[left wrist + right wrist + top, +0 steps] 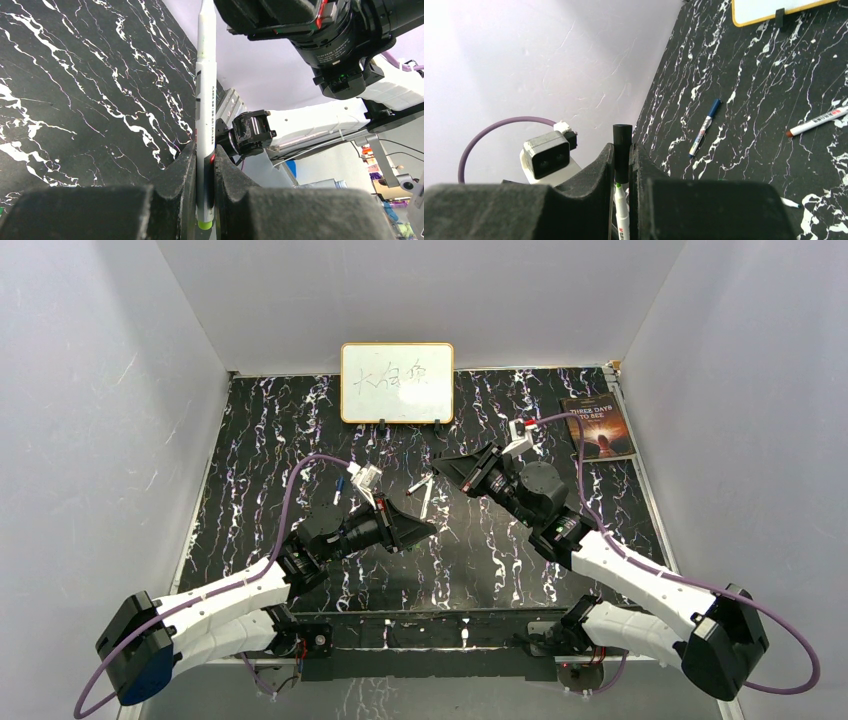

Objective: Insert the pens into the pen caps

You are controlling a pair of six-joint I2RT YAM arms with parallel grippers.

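Left end effector [204,156] clamped on a pen [206,100], right end effector [622,148] clamped on the black cap [622,131], both mid-air just in front of the whiteboard [397,382], lined up tip-to-mouth for insertion; the right fingers [599,165] mask the joint, so can't tell whether the tip has entered.

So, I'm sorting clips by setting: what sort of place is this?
Probably a robot test booth: plain grey walls box in a black marbled table, with a whiteboard propped at the back and a book nearby.
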